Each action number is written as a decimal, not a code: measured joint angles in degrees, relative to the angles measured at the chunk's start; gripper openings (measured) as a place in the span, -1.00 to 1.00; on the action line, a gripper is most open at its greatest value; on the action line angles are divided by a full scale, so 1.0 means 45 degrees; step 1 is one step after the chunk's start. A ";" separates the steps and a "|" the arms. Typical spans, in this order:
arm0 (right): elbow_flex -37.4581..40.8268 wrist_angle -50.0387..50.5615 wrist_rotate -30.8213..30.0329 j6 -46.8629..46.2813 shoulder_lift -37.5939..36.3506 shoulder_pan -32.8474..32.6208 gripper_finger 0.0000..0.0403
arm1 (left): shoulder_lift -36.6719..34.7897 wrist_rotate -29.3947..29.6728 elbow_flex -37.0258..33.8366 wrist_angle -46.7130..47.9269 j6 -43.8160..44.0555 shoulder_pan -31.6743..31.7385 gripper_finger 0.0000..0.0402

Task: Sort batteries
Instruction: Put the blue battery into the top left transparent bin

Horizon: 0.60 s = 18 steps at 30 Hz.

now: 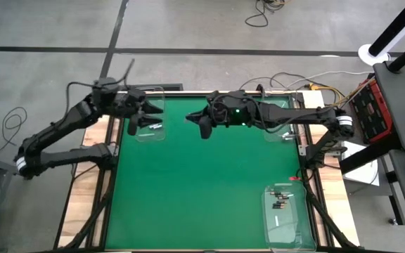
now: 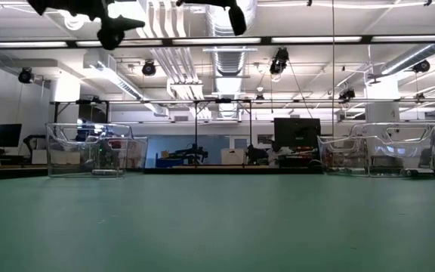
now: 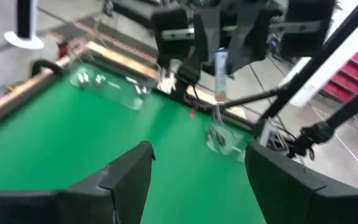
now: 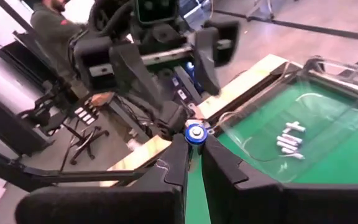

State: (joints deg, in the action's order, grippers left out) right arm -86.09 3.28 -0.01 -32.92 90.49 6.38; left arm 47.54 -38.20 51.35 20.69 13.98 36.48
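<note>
Clear plastic trays sit on the green desk (image 1: 202,190). A near-right tray (image 1: 287,214) holds several dark batteries (image 1: 280,204). A far-left tray (image 1: 150,123) holds a few whitish batteries (image 4: 289,138), which the right wrist view shows lying side by side on its floor. A third tray (image 1: 281,123) at the far right is mostly hidden by the right arm.

High over the far middle of the desk, the right fingers (image 4: 194,146) are clenched on a blue-capped battery (image 4: 195,132), held end-on between the tips; only the wrist views show it. The left fingers (image 3: 197,168) hang spread apart above the far-left tray, holding nothing.

From desk height, two trays (image 2: 89,151) stand at the far edge, their contents too small to tell.
</note>
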 joint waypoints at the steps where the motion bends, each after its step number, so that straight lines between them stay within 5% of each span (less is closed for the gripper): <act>1: -0.0220 0.0096 0.0086 0.0003 0.0200 0.0003 -0.89 | 0.0249 0.0000 -0.0004 -0.0129 0.0005 -0.0180 0.17; 18: -0.1100 0.0483 0.0341 -0.0045 0.1110 -0.0016 -0.89 | 0.2565 -0.0092 0.0083 -0.2669 0.0423 -0.1906 0.17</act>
State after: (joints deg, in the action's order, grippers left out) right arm -91.05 5.45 1.52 -33.12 95.48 6.31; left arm 59.08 -38.61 51.72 8.69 15.88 27.90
